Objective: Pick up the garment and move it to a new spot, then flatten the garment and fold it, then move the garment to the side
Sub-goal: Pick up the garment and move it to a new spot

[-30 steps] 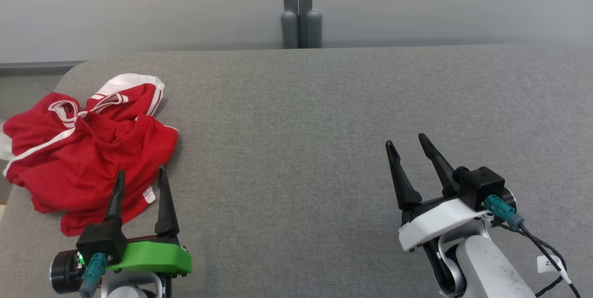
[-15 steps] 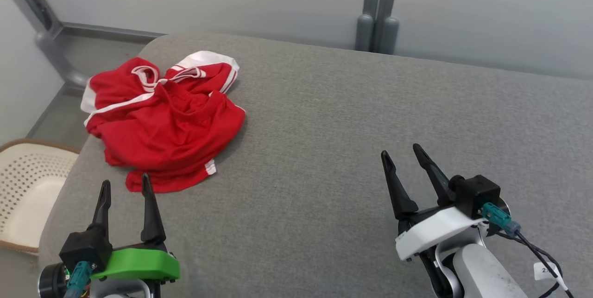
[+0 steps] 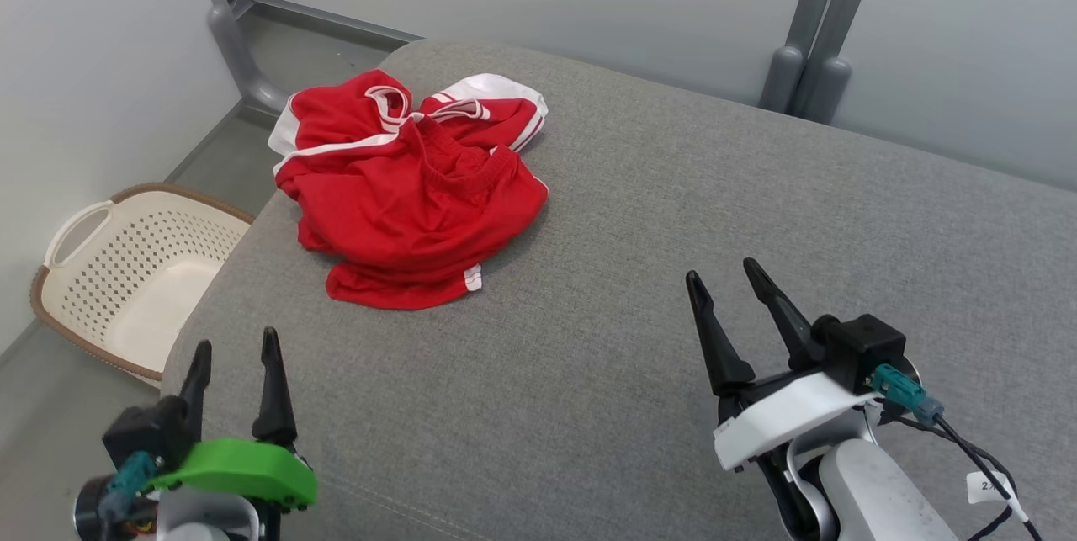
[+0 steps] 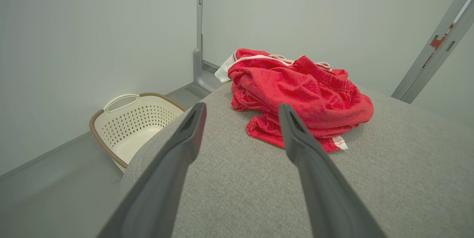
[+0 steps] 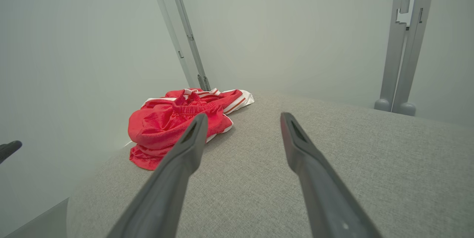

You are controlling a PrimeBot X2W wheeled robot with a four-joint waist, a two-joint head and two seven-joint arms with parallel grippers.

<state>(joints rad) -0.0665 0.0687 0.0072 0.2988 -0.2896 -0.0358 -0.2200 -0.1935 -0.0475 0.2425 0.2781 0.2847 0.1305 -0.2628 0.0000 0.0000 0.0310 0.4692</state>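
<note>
The garment (image 3: 412, 192) is a crumpled red piece with white trim, lying near the far left corner of the grey padded table (image 3: 673, 213). It also shows in the left wrist view as a red heap (image 4: 300, 93) and in the right wrist view at the left (image 5: 177, 121). My left gripper (image 3: 235, 347) stands open at the table's near left edge, well short of the garment, with nothing between its fingers. My right gripper (image 3: 720, 273) is open over the table's right half, also empty.
A cream perforated laundry basket (image 3: 92, 272) with a brown rim sits on the floor left of the table, also seen as a basket (image 4: 129, 127) in the left wrist view. Grey posts (image 3: 808, 61) and pale wall panels stand behind the table.
The head camera has turned to the left, so the garment now sits nearer the middle of the picture and the basket has come into sight. Both grippers stay open.
</note>
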